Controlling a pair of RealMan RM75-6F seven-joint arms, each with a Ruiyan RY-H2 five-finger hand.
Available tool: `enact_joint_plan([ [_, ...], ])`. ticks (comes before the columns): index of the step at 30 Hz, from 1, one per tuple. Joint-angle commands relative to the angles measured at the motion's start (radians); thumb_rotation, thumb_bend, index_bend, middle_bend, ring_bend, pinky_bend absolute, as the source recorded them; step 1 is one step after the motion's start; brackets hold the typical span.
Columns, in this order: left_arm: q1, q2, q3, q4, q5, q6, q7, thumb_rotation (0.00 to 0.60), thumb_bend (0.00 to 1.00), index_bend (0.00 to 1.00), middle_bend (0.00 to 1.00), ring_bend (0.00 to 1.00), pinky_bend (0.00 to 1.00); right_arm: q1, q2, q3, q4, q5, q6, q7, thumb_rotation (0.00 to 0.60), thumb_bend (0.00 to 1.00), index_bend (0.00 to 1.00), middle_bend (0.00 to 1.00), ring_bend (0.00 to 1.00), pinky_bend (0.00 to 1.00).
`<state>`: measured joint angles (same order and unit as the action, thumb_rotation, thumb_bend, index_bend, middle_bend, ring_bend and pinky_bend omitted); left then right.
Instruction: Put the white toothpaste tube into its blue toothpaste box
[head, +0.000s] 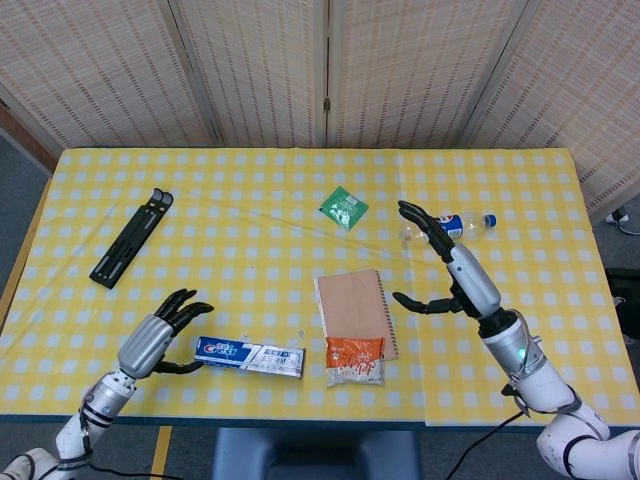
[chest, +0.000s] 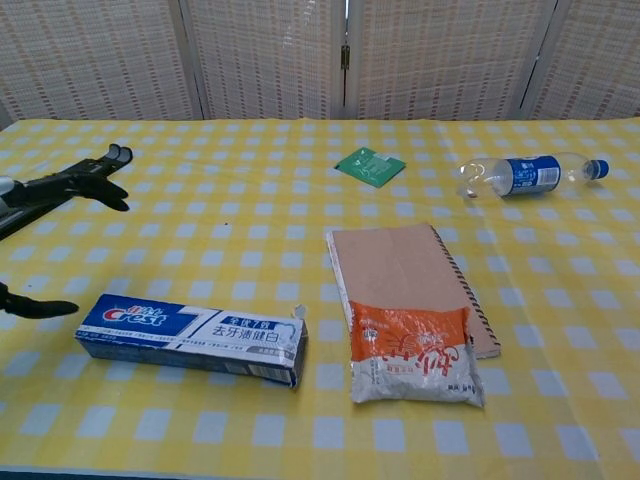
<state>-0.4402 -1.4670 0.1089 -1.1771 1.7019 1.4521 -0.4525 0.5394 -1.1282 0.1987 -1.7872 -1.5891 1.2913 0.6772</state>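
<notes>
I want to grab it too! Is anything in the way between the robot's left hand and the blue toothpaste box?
Nothing visible. The left hand, fingers spread, is just beside the end of the blue toothpaste box, with only bare tablecloth between them.

Both hands (left (head: 160, 334), right (head: 452, 268)) spread, empty.

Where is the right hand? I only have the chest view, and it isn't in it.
Observer: In the head view, the right hand is to the right of the notebook, near the water bottle. Its fingers are spread and it holds nothing.
Operator: And the left hand? I see only fingertips at my frame's edge.
Observer: The left hand is just beyond the left end of the blue toothpaste box. Its fingers are apart and it isn't gripping the box.
</notes>
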Motion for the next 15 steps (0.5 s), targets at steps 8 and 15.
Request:
enact_joint_plan([
  [8, 0.215, 0.161, -0.08, -0.164, -0.202, 0.194, 0.417, 0.6, 0.18, 0.12, 0.09, 0.0, 0.0, -0.24, 0.032, -0.28, 0.155, 0.279, -0.167, -0.71, 0.6, 0.29, 0.0, 0.0, 0.0, 0.0],
  [15, 0.242, 0.145, -0.071, -0.159, -0.161, 0.197, 0.43, 0.6, 0.18, 0.09, 0.02, 0.0, 0.0, -0.341, -0.056, -0.268, 0.261, 0.277, -0.003, -0.792, 0.6, 0.3, 0.0, 0.0, 0.0, 0.0],
])
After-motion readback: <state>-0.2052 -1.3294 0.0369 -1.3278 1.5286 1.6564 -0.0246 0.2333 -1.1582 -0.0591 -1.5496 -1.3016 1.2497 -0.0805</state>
